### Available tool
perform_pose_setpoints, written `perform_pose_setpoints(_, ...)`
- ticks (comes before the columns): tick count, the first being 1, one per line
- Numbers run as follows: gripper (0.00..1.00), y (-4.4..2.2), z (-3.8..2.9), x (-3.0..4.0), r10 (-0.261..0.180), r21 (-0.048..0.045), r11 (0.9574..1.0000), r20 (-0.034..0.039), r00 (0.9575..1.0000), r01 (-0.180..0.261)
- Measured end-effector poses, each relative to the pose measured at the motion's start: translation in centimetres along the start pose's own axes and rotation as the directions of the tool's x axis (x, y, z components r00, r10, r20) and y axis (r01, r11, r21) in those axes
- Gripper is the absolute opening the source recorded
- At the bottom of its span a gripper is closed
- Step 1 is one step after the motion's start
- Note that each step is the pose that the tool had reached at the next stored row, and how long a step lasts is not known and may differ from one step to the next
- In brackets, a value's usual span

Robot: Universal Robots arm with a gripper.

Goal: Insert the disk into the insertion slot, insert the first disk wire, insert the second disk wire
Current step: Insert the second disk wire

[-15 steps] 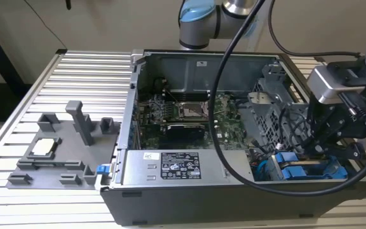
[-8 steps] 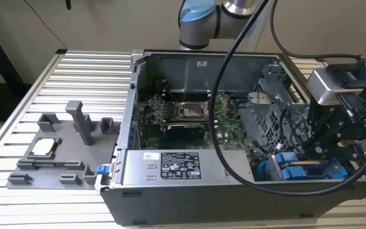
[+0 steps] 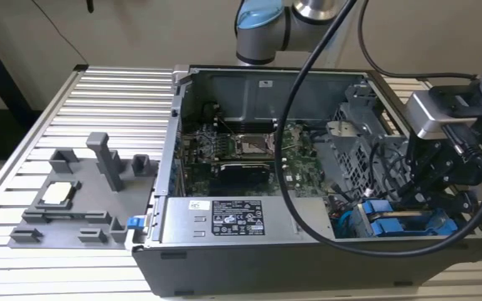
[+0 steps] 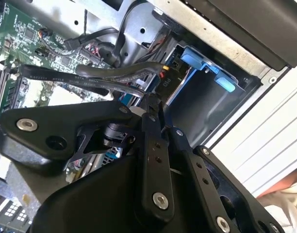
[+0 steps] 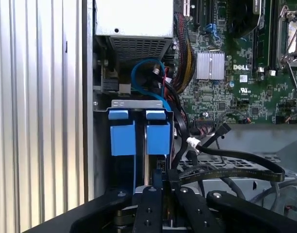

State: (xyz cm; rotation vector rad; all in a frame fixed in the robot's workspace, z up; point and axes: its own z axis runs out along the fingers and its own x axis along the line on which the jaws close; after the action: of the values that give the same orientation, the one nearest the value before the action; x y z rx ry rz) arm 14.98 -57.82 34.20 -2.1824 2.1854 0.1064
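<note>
1. Slatted bench (image 3: 98, 94) under open case (image 3: 224, 263).
2. Gripper (image 5: 156, 187) over slot (image 3: 404, 222); jaws narrow, pinching black wire (image 5: 236, 158).
3. Disk (image 5: 147, 160) seated in slot, blue tabs showing.

Exterior view: arm (image 3: 266, 28) cut off at the top edge. Pincer (image 3: 442, 188) tips lost in dark cabling at centre right; jaw state unreadable. Disk (image 3: 404, 221) mostly hidden inside the insertion slot (image 3: 366, 226), lower right. Power-supply box (image 3: 236, 219) label print too small to read.
</note>
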Motion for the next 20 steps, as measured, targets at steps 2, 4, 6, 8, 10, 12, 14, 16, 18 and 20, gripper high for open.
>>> perform_pose_setpoints(2, 0.16, -0.05, 0.04, 0.00, 0.004, 0.0005, 1.0000, 0.0014, 1.0000, -0.004)
perform_pose_setpoints(4, 0.16, -0.06, 0.07, 0.01, 0.011, 0.0013, 0.9999, 0.0014, 0.9999, -0.011)
perform_pose_setpoints(6, 0.16, -0.06, 0.11, 0.00, 0.024, 0.0023, 0.9997, 0.0014, 0.9997, -0.024)
perform_pose_setpoints(8, 0.16, -0.06, 0.13, 0.01, 0.041, 0.0036, 0.9992, 0.0018, 0.9992, -0.041)
perform_pose_setpoints(10, 0.16, -0.06, 0.16, 0.01, 0.051, 0.0045, 0.9987, 0.0022, 0.9987, -0.051)
perform_pose_setpoints(12, 0.16, -0.06, 0.16, -0.02, 0.057, 0.0051, 0.9984, 0.0024, 0.9984, -0.057)
perform_pose_setpoints(14, 0.16, -0.06, 0.17, -0.10, 0.061, 0.0056, 0.9981, 0.0029, 0.9981, -0.061)
perform_pose_setpoints(16, 0.16, -0.06, 0.25, -0.16, 0.066, 0.0057, 0.9978, 0.0039, 0.9978, -0.066)
perform_pose_setpoints(18, 0.16, -0.05, 0.21, -0.18, 0.066, 0.0063, 0.9978, 0.0026, 0.9978, -0.066)
perform_pose_setpoints(20, 0.16, -0.05, 0.35, -0.17, 0.067, 0.0070, 0.9977, 0.0024, 0.9978, -0.067)
